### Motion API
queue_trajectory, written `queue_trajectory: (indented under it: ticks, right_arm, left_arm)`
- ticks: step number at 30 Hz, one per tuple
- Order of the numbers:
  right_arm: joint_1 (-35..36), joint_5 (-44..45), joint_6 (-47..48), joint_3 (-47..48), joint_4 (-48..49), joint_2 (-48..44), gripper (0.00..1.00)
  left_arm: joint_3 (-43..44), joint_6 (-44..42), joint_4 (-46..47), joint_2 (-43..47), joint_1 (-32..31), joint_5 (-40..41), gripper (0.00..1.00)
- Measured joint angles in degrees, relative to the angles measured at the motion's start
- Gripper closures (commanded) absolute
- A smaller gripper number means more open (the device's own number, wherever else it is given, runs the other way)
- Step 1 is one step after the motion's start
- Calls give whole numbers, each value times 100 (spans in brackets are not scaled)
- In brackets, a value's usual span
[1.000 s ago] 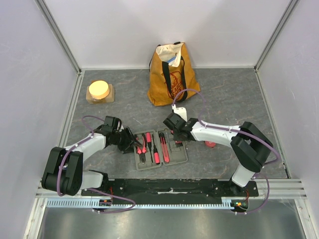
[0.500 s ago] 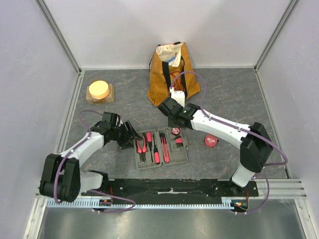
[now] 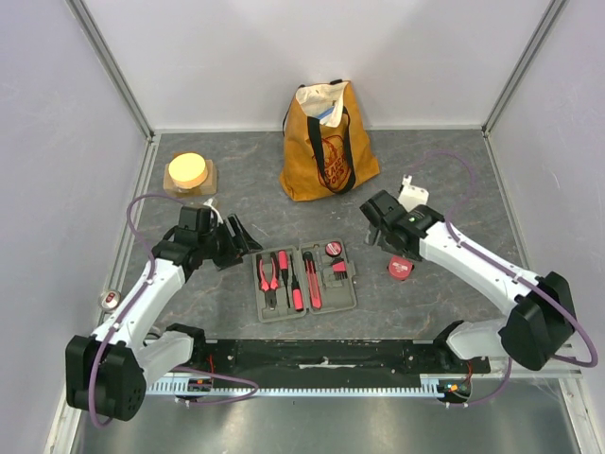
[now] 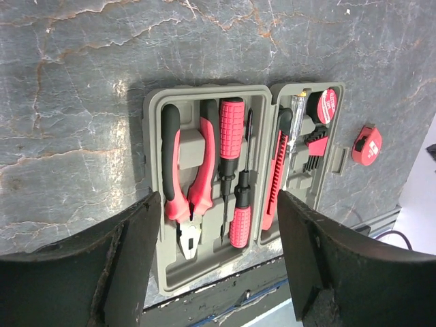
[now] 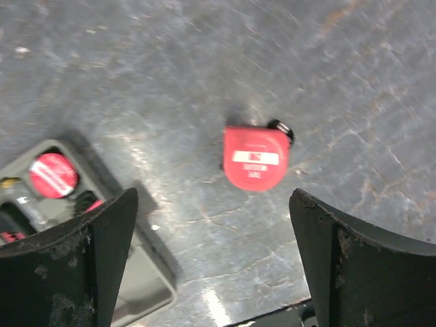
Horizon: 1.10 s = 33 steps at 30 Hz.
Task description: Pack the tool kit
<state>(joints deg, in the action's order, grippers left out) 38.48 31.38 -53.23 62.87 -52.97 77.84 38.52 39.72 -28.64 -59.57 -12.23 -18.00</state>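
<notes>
The grey tool kit case (image 3: 304, 279) lies open and flat between both arms. In the left wrist view its left half (image 4: 204, 272) holds red-and-black pliers (image 4: 184, 184) and two screwdrivers (image 4: 231, 129). Its right half holds a red knife (image 4: 276, 177), a tester and a round red piece (image 4: 328, 103). A red tape measure (image 3: 400, 268) lies on the table right of the case, also seen from the right wrist (image 5: 255, 158). My left gripper (image 3: 241, 236) (image 4: 219, 225) hangs open, above and left of the case. My right gripper (image 3: 381, 227) (image 5: 212, 204) is open and empty, above the table beside the tape measure.
A mustard-yellow tote bag (image 3: 328, 142) stands at the back centre. A round yellow-topped tan block (image 3: 189, 173) sits at the back left. Walls close in the table on three sides, and the black base rail (image 3: 321, 352) runs along the near edge.
My right gripper opened, rose from the case, and swung back to the right. My left gripper drew away to the left and opened wider.
</notes>
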Motion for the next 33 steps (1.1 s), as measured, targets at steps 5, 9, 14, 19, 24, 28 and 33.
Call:
queue_trajectory:
  ticks: [5,9,14,19,24,28,33]
  right_arm:
    - [-214,-72,-245,-643,-173,-166,2]
    - [-380,-210,-407,-907,-190,-74,2]
    - [-660,-490,-415,-1255,70,98,2]
    - [-879,-745,-304,-1373,417,378,2]
    - [-1115,-964,-125,-1377,815,623,11]
    - [-1298,-1128,-13,-1443,1097,748,21]
    - [-1429,-1283,109,-1495,1329,975,33]
  left_arm:
    - [-2,-66,-83,122,0,2,25]
    - [-61,-87,-131,125,0,0,25]
    - [-142,-116,-164,146,0,0,25]
    - [-142,-131,-166,149,0,0,25]
    - [-144,-144,-164,146,0,2,25]
    - [-146,-166,-160,146,0,0,25]
    - [-232,-170,-146,146,0,-2,26]
